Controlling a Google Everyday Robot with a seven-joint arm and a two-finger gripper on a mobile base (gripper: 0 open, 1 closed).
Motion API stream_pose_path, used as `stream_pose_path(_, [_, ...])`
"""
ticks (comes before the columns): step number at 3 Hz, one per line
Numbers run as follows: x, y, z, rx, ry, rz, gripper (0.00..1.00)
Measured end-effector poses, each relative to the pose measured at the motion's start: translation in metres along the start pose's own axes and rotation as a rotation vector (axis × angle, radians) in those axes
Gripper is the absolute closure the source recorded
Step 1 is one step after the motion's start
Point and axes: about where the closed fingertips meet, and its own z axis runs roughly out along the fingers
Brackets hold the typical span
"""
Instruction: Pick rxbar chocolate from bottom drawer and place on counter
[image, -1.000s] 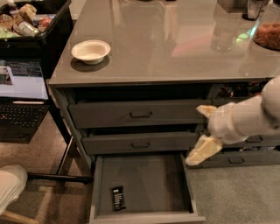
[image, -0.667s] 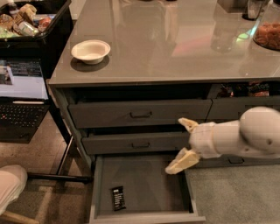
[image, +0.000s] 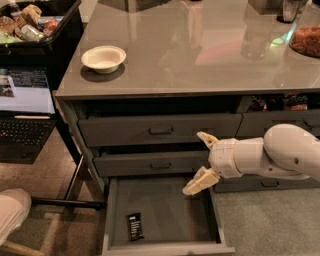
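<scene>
Arm extends level from the right; gripper (image: 202, 161) spread wide, empty, over bottom drawer (image: 172, 210); rxbar chocolate (image: 135, 226) lies front-left inside.

Gripper (image: 194, 163) mid-view, fingers (image: 200, 182) spread wide, empty; arm (image: 280, 155) stretched level from right edge.

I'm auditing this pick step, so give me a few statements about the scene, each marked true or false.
1. The rxbar chocolate lies on the floor of the open bottom drawer. True.
2. The gripper holds the bar. False: its fingers are open and empty, at the drawer's rear right, apart from the bar.
3. A white bowl stands on the counter. True.
4. The laptop left of the cabinet is shut. False: it is open, with its screen lit.
</scene>
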Motion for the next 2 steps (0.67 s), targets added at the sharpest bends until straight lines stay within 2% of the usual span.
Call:
stream_pose_path(1, [0.036,0.012,0.037,-0.038,0.008,0.011,0.00])
stream_pose_path(2, [0.088,0.035,0.090,-0.084,-0.002,0.056,0.00])
